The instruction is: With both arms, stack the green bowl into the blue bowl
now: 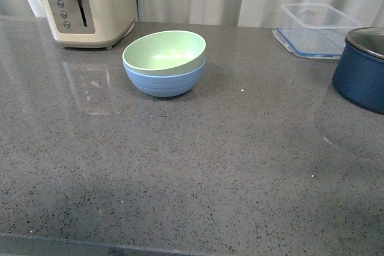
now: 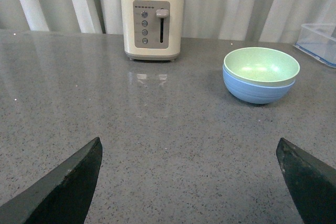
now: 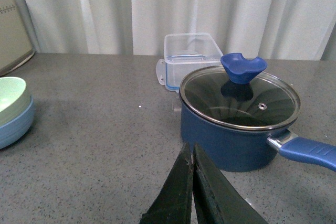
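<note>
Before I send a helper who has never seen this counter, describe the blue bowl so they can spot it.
Find the cream toaster at the grey counter's back left. Just right of it sits the blue bowl, sky blue, with the green bowl nested inside. The navy lidded pot far right is darker and larger.

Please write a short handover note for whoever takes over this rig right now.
Left gripper: fingers wide apart, empty, above bare countertop.
Right gripper: fingers closed together, empty, near the navy pot.
Green bowl sits nested in the blue bowl, slightly tilted, beside the toaster.
Done: stacking.
Left: apparently nothing; neither arm touches the bowls.
</note>
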Robot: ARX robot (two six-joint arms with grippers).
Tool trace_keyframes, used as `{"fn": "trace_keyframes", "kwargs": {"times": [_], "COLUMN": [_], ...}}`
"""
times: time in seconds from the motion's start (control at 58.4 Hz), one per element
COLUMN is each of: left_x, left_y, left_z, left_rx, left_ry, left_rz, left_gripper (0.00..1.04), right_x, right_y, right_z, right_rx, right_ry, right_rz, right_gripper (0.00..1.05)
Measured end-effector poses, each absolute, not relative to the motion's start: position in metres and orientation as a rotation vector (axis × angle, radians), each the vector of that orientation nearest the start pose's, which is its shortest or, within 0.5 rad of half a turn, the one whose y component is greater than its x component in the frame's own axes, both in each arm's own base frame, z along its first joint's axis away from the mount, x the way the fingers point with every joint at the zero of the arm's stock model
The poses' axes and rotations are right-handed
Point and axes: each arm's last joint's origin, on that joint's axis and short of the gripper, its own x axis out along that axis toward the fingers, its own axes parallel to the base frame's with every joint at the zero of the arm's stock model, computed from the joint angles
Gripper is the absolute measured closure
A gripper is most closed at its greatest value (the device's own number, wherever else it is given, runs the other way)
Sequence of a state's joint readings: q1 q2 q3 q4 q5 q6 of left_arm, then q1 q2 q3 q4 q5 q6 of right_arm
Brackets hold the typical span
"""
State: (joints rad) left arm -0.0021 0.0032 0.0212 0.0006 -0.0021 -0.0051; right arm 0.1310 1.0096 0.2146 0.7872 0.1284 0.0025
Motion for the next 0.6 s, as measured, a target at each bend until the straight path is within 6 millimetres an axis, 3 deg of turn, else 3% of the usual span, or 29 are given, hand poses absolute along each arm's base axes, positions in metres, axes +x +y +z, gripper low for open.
{"fn": "trace_keyframes", "kwargs": {"times": [0.394,0.599], "left_x": [0.097,0.097], "left_y": [0.000,0.000], "left_z": [0.171,0.171], "left_rx": [-0.005,-0.005], "left_ry": [-0.019,-0.019], "left_rz": [0.001,0.000], "left_gripper": [0.07,0.07], "right_x": [0.154,0.142], "right_y": [0.001,0.000], "right_z": [0.177,0.171], "right_rx": [0.002,0.002], "right_ry": [0.012,0.005], "right_rz": [0.000,-0.002], "right_gripper": [1.04,1.04]}}
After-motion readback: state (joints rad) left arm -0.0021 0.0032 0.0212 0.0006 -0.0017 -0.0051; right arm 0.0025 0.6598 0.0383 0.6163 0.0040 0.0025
